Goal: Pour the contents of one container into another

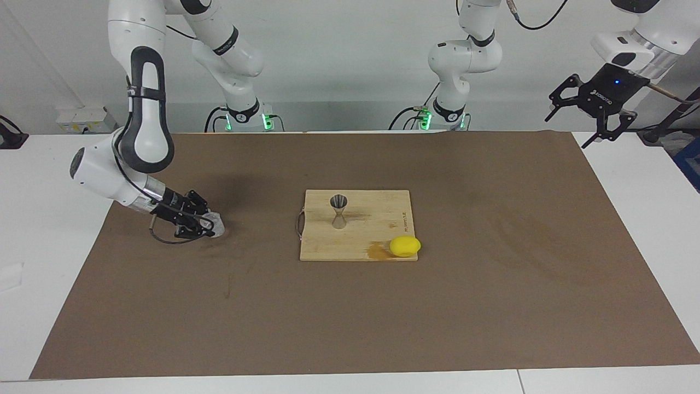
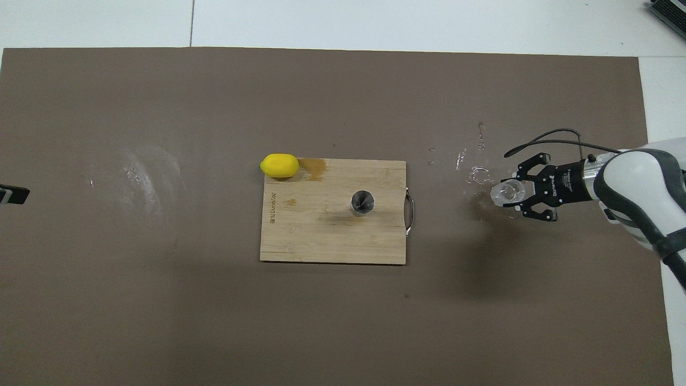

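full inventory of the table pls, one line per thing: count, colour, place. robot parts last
glass tumbler: 1, clear, held in the right gripper, low over the mat toward the right arm's end
jigger: 1, silvery, upright on the cutting board
cutting board: 1, light wood with a metal handle, mid-table on the mat
lemon: 1, yellow, at the board's corner farthest from the robots, toward the left arm's end
mat: 1, brown, covers most of the white table; wet splashes by the tumbler
right gripper: 1, black, shut on the glass tumbler
left gripper: 1, black, open, empty, raised over the mat's edge at its own end; that arm is moving
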Controlling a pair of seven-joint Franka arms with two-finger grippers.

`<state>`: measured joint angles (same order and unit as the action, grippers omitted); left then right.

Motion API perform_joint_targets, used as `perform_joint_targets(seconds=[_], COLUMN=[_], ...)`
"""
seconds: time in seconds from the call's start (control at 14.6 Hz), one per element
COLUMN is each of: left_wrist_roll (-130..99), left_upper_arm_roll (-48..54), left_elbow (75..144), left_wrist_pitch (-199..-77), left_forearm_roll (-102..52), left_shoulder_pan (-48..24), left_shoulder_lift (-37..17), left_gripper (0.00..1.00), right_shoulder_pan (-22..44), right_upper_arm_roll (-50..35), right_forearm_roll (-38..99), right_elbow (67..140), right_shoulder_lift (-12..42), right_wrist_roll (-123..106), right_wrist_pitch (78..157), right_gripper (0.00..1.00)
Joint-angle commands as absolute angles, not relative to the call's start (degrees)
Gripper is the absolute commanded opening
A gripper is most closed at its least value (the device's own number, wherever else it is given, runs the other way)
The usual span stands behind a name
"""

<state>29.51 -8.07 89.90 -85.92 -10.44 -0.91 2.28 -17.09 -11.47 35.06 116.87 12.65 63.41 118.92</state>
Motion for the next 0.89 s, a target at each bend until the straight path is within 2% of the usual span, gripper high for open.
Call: perform_joint_targets(seconds=[0.0, 0.27, 0.41, 0.62, 0.82], left_wrist_roll=[22.41, 20.06, 10.00, -9.10, -10.29], left_upper_arm_roll=[-7.82, -7.74, -7.56, -7.38, -7.38], left_elbow=[93.43, 94.21, 97.71, 99.05, 98.79], left_wrist_pitch=[-87.28, -87.45, -90.95, -92.20, -93.34], left_forearm_roll=[-8.53, -7.39, -0.65, 0.97, 0.97], left_shoulder_pan=[-0.88, -0.97, -4.90, -5.89, -5.89], left_shoulder_lift=[4.66, 4.83, 6.32, 7.12, 7.03], left_gripper=[1.00, 1.00, 1.00, 1.00, 1.00], right_shoulder_pan=[-14.25, -8.36, -6.43, -1.78, 1.49], right_upper_arm_roll=[-11.51, -11.51, -11.51, -11.51, -11.51], right_forearm_roll=[36.74, 36.83, 37.09, 37.18, 37.88], right_elbow=[116.55, 114.26, 113.38, 112.51, 112.15], right_shoulder_lift=[10.99, 10.72, 10.90, 11.34, 11.69], right_wrist_roll=[68.19, 76.45, 78.91, 82.52, 85.60], right_wrist_pitch=[118.91, 119.62, 120.58, 123.74, 126.99], right_gripper=[0.16, 0.15, 0.15, 0.12, 0.12])
